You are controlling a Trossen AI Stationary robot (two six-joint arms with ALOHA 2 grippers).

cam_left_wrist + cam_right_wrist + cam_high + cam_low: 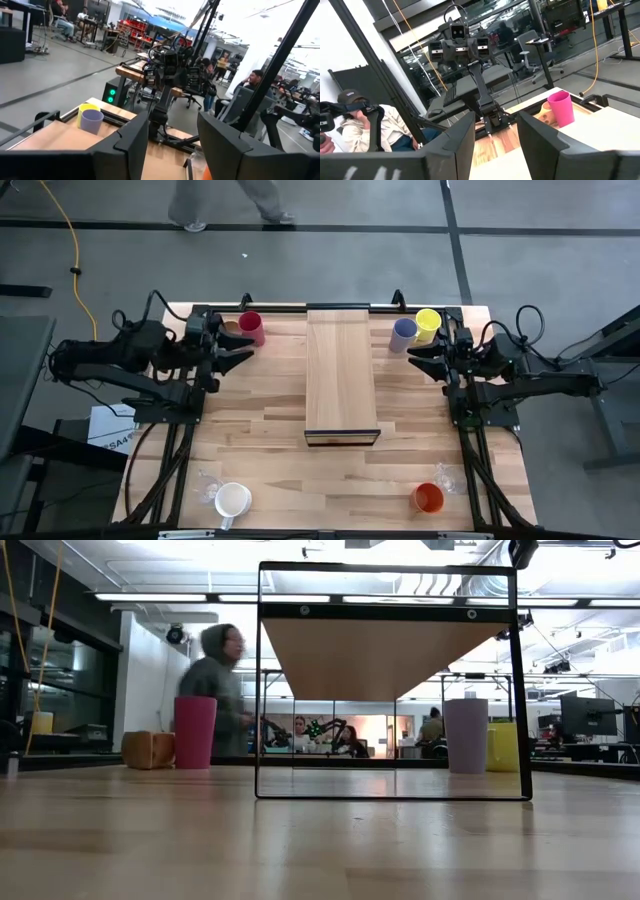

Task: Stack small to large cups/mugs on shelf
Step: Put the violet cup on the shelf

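The shelf (pixel 340 375), a pale wood board on a thin black frame, stands mid-table. At the far left a crimson tumbler (pixel 251 327) stands upright beside a tan wooden cup (pixel 232 327). At the far right stand a lavender tumbler (pixel 403 334) and a yellow mug (pixel 428 323). A white mug (pixel 232 501) and a clear glass (pixel 208 483) stand near left. An orange tumbler (pixel 428 498) and another glass (pixel 448 476) stand near right. My left gripper (pixel 243 350) hovers open beside the crimson tumbler. My right gripper (pixel 415 358) hovers open beside the lavender tumbler.
Bare tabletop lies between the shelf and both arms, and across the near middle. Under the shelf board the frame stands hollow (pixel 390 740). A person (pixel 230 205) walks past beyond the far edge, and others sit in the room behind.
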